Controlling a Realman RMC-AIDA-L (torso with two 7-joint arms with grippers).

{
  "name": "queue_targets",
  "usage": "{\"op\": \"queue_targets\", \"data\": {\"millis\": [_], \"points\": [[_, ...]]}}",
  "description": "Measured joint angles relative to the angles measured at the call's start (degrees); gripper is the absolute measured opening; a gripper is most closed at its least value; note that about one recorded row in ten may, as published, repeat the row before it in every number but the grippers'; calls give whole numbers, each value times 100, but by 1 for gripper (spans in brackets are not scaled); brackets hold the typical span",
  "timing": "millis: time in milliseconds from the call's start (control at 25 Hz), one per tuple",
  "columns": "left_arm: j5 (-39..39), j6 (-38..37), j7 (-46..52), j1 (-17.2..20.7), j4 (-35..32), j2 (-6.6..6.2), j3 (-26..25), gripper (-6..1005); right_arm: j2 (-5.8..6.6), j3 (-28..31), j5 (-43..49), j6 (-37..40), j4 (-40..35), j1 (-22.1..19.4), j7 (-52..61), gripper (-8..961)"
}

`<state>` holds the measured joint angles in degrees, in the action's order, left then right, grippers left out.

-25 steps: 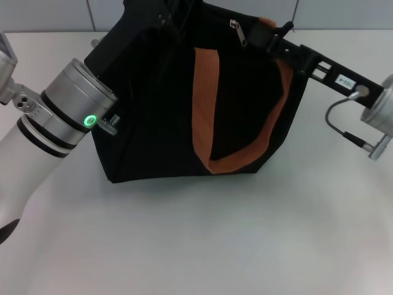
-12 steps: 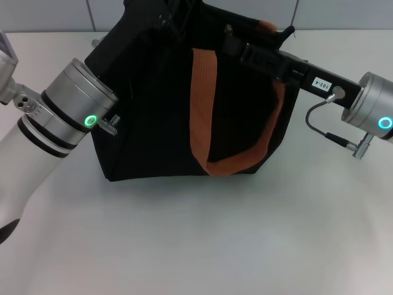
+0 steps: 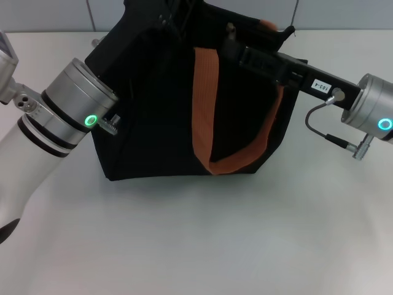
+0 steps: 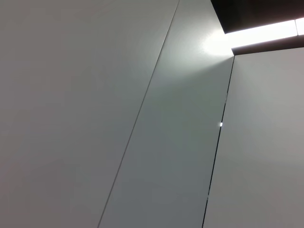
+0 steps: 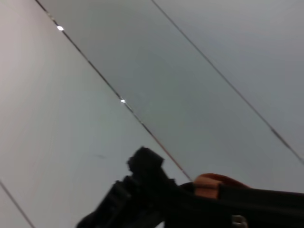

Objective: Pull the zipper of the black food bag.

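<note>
Near edge of the tabletop (image 3: 202,246) is bare, nothing changed there.

Black food bag (image 3: 153,110) sits mid-table, same footprint across all three head shots; orange strap (image 3: 206,92) hangs down its front face in a loop. It hasn't been dragged.

Left arm comes in from the near left, wrist pressed against the bag's left flank. The left gripper (image 3: 169,15) is up at the bag's far top corner, dark on dark, so I cannot tell whether it's clamped or apart. It hasn't shifted in the last second. Looks like it's bracing the bag.

The right arm is what moved. A second ago its gripper sat over the bag just right of the zipper pull, which lay exposed on the top seam. Half a second ago it had slid inward along the top edge. Now the right gripper (image 3: 236,46) is right at the zipper (image 3: 231,29), a small silver bit just showing at the fingertips. Barely any travel in the last half second.

Grip state on the right: cannot tell; fingers merge with the black fabric. Right wrist view only shows wall, an orange strap end (image 5: 209,183) and dark bag edge.

Judgement: approach done, grasp and pull not begun. Risk is a missed pinch on that small tab.
</note>
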<state>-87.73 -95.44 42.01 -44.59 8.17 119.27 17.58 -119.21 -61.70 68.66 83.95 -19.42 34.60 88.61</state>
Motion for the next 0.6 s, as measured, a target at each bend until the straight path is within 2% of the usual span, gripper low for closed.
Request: {"op": "queue_targets", "data": {"millis": [120,280,600], "points": [[0,0,0,-9,0,0,0,183,-3,-4,0,-31,-12,15,0,602],[0,0,0,-17,0,0,0,184,-6,-12,0,343,-34,78,-54,600],[1,0,0,-24,-7,0,-14,185,-6,-6,0,159,-36,90,-47,596]]}}
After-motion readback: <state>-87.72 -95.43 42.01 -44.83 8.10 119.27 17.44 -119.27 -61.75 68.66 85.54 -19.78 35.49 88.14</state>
